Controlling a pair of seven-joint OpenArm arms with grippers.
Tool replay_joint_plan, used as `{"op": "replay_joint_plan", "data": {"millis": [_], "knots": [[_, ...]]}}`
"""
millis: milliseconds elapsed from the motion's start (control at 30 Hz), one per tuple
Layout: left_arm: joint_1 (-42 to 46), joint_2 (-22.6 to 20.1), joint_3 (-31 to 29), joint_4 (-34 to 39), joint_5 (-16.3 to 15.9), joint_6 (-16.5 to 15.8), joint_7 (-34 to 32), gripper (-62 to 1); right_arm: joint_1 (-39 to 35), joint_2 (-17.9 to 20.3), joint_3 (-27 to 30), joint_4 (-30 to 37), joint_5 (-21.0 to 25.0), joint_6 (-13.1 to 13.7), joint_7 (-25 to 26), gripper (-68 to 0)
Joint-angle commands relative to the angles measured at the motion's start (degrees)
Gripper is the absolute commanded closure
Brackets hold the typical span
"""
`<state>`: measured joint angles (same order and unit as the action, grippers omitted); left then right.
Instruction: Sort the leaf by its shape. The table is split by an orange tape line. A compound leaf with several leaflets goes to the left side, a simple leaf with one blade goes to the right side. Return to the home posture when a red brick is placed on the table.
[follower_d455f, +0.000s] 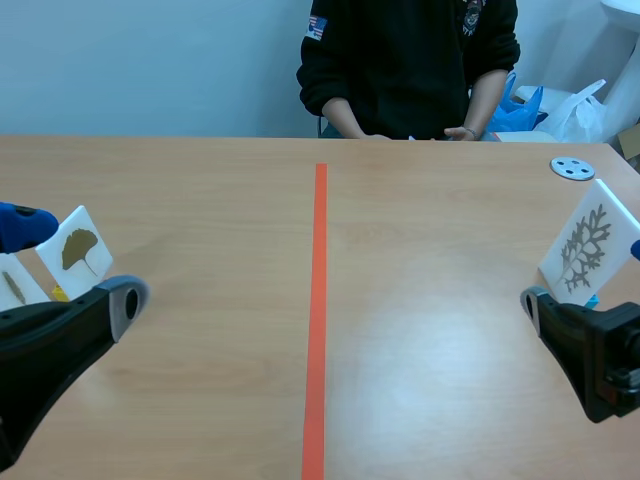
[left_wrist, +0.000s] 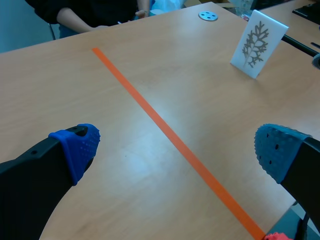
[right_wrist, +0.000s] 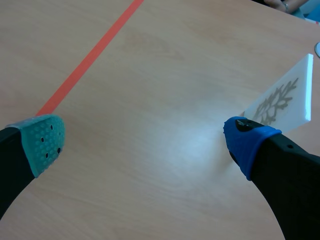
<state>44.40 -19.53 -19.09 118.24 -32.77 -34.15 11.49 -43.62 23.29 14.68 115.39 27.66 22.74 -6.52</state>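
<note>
A white card with a grey branching leaf (follower_d455f: 588, 246) stands tilted on the table's right side, right of the orange tape line (follower_d455f: 320, 300). On the left side stands a white card with a brown fan-shaped leaf (follower_d455f: 80, 250), and beside it another card with a thin leaf (follower_d455f: 14, 287). My left gripper (left_wrist: 177, 147) is open, low over bare table near the tape line (left_wrist: 165, 125); the branching-leaf card (left_wrist: 257, 44) is far ahead of it. My right gripper (right_wrist: 142, 137) is open with nothing between its fingers, and the branching-leaf card (right_wrist: 280, 97) stands just ahead of its blue-padded finger (right_wrist: 245, 140).
A person in a dark top (follower_d455f: 410, 60) sits across the table with hands at the far edge. A small grey-blue disc (follower_d455f: 572, 168) lies at the far right. Plastic bags (follower_d455f: 560, 110) are behind the table. A bit of something red (left_wrist: 277, 236) shows past the table's near edge.
</note>
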Motion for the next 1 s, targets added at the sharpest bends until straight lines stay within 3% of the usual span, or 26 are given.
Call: {"op": "replay_joint_plan", "data": {"millis": [0,233,433,667,967], "knots": [[-0.46,-0.17,1.05,-0.15,-0.46,0.13,-0.92,-62.3,0.42,0.02,0.85,1.05,0.44,-0.24,1.05,-67.9],[-0.46,-0.17,4.68,-0.22,-0.42,0.61,1.79,-62.3,0.46,0.04,0.83,1.05,0.5,-0.24,1.14,-67.9],[-0.48,-0.17,5.9,-0.22,2.86,6.16,1.64,-62.3,0.46,0.04,0.74,1.05,1.55,-0.24,1.31,-67.9],[-0.63,-0.17,5.9,-0.22,3.89,10.86,1.62,-62.3,0.61,0.04,0.74,1.03,1.53,-0.26,1.53,-67.9],[-0.63,-0.17,5.9,-0.22,3.87,10.95,1.6,-62.3,0.63,0.04,0.74,1.03,1.53,-0.26,1.53,-67.9]]}}
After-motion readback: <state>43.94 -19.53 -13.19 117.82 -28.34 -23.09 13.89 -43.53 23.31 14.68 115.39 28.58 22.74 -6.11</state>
